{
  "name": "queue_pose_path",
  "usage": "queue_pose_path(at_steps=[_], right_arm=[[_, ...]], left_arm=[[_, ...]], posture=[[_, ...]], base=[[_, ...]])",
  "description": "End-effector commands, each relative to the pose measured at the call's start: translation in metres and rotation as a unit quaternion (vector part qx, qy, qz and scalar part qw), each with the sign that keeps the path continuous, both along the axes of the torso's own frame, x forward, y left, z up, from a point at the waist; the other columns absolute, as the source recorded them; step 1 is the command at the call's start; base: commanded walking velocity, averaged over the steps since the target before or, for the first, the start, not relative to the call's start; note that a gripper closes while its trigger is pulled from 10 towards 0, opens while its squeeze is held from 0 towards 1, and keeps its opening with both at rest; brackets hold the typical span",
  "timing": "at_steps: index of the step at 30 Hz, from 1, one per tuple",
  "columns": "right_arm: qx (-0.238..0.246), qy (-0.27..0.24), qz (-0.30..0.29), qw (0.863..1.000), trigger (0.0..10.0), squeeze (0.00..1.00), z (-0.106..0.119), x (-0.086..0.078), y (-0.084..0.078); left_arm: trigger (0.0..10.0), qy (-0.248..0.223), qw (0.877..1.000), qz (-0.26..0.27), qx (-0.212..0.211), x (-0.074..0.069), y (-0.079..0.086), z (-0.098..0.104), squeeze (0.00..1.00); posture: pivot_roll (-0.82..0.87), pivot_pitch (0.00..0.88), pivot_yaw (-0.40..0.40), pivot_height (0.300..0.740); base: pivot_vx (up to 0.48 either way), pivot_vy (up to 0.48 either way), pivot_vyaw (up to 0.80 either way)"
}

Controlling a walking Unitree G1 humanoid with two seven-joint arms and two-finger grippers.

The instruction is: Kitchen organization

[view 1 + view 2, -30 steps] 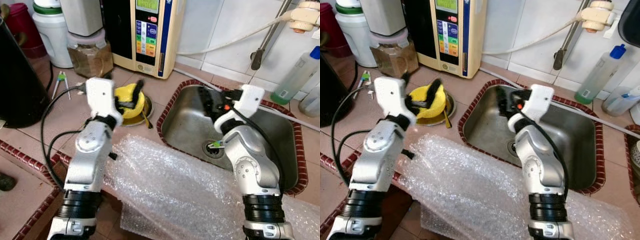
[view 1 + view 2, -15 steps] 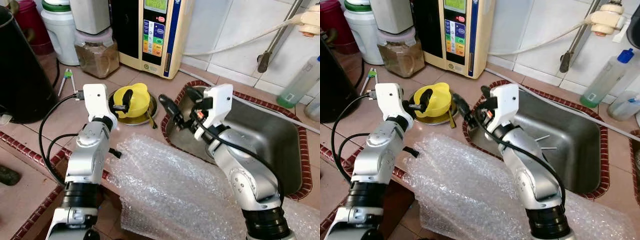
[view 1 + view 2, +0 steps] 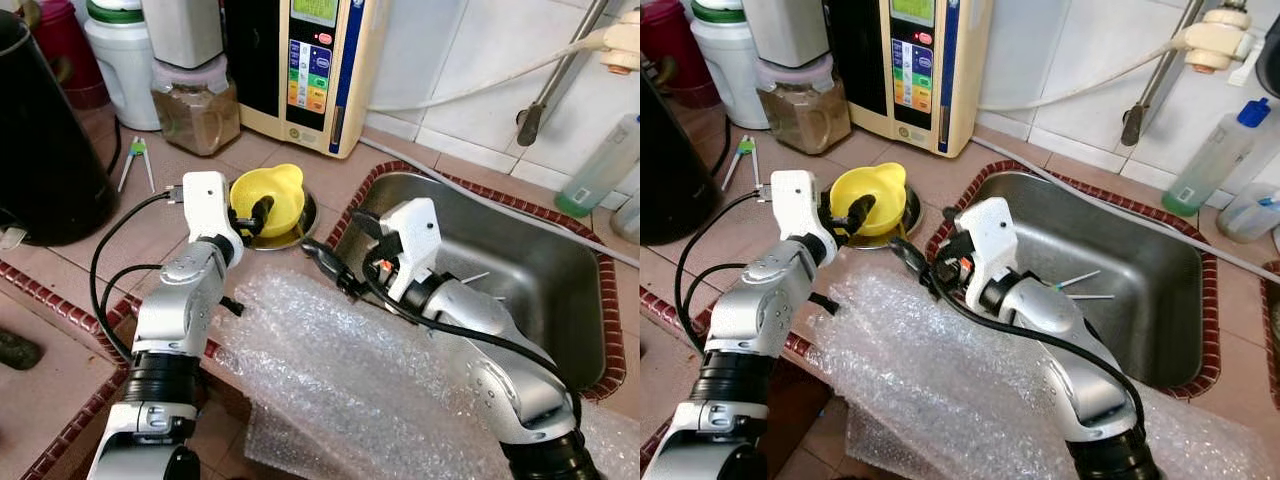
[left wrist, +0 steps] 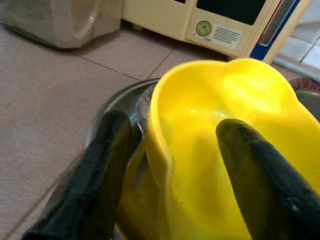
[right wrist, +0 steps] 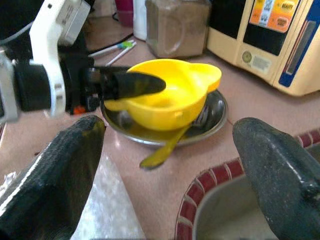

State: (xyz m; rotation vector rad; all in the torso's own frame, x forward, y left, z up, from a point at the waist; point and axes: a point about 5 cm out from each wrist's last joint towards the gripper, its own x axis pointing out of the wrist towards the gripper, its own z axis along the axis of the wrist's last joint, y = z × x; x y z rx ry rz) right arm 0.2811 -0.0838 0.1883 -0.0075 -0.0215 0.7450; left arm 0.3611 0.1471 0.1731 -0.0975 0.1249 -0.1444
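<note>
- The left gripper is open around the rim of a yellow bowl; one black finger is inside the bowl, the other outside
- The yellow bowl sits in a shallow metal plate on the tiled counter, just left of the sink
- A yellowish spoon lies with its handle sticking out over the plate's near edge
- The right gripper is spread wide open, holding nothing; it hovers low over the counter beside the sink's left rim, pointing at the bowl and plate
- A sheet of bubble wrap covers the front edge of the counter under both arms
- Behind the bowl stands a cream appliance with coloured buttons; left of it is a clear jar of brown powder
- A big black pot stands at the far left, with a pair of tongs lying near it
- A clear bottle with a blue cap stands beyond the sink on the right
</note>
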Motion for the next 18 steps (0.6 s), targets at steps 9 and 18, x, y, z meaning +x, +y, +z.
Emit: queue_pose_path(at_steps=[9,18], right_arm=[[-0.025,0.006,0.038,0.999,10.0,0.0,0.0014,-0.0114,-0.0044],[-0.034,0.008,0.042,0.998,10.0,0.0,-0.0004,-0.0121,-0.0056]], left_arm=[[0.0,0.037,0.999,-0.019,0.028,0.0046,0.0043,-0.0016,0.0],[0.0,0.046,0.998,-0.028,0.038,0.0042,0.0062,-0.0037,0.0]], posture=[[0.01,0.093,-0.07,0.74],[0.01,0.09,-0.074,0.74]], base=[[0.0,0.0,0.0],[0.0,0.0,0.0]])
